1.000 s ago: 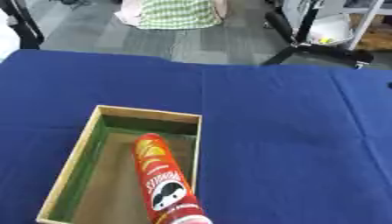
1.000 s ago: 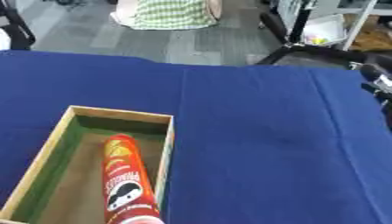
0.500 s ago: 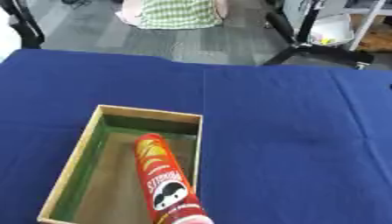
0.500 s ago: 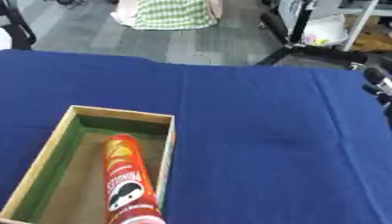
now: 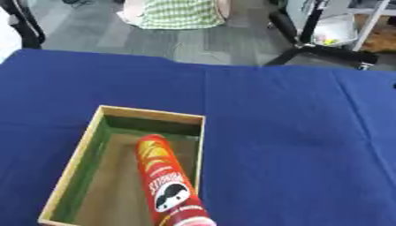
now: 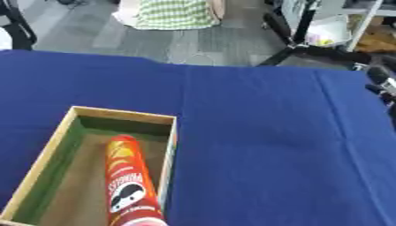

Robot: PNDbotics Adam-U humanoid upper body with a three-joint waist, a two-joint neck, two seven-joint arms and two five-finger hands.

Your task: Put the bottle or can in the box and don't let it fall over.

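Observation:
A red Pringles can [image 5: 166,176] lies tilted in the wooden box [image 5: 85,154], which has green inner walls. Its base is on the box floor near the far wall, and its lid end [image 5: 193,220] rises past the box rim toward me at the bottom edge. No hand touches the can or the box. A dark piece with grey parts [image 6: 380,79] shows at the right edge of the right eye view, over the table's far right corner. It looks like part of my right hand. My left hand is out of view.
The box sits on a blue cloth-covered table [image 5: 294,132], at the near left. Beyond the far table edge are grey floor, a black stand [image 5: 309,44] and a green checked cloth [image 5: 178,13].
The whole picture shifts slightly between frames. The can and the box keep their places, and the dark piece stays at the right edge.

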